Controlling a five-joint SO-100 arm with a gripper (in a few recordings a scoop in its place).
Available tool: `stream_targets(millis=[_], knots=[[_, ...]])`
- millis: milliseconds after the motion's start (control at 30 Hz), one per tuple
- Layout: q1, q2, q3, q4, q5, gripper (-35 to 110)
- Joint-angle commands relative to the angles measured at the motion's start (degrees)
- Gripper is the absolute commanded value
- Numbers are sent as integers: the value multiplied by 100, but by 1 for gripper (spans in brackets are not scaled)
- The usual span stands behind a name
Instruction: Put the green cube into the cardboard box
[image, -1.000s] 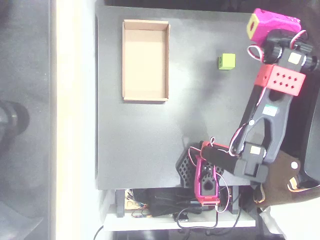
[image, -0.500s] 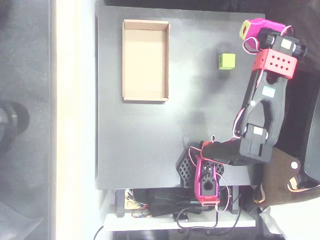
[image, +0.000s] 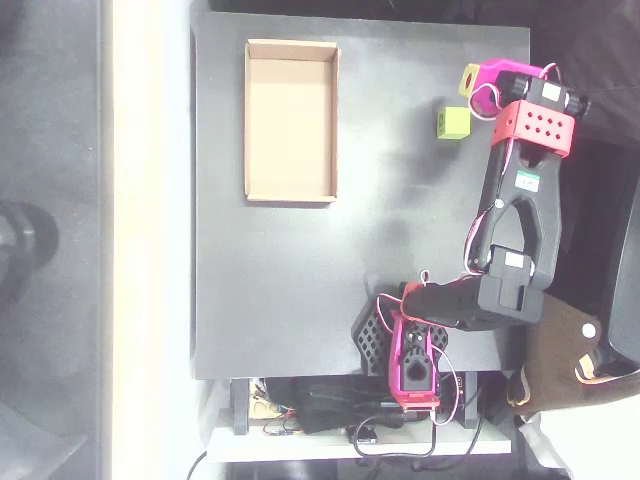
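Overhead view. The green cube (image: 453, 122) sits flat on the dark table (image: 300, 280) in the upper right of the frame, its faces nearly square to the table edges; being a cube, it has no long axis to report.

The cardboard box (image: 290, 120) lies in the upper left part of the table, long axis running top to bottom of the frame, open side up, floor bare. It is well apart from the cube, with bare table between them.

The magenta tool (image: 470, 80) is in the upper right of the frame, just above and to the right of the cube, its yellow-patched end pointing toward the left. Whether it touches the cube cannot be told from this angle. Whether its fingers are spread or pressed together cannot be told either; they are hidden under the tool body.

The arm runs down the right side of the frame: a red perforated block (image: 533, 125), then black links to a base (image: 410, 350) at the lower centre edge of the table. Cables (image: 330, 410) lie below the table's lower edge.
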Motion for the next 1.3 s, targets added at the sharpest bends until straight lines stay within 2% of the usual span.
stream_targets(millis=[0, 500, 1267], knots=[[79, 141, 202, 88, 35, 31], [-712, 123, 378, 88, 44, 31], [-413, 26, 475, 97, 97, 38]])
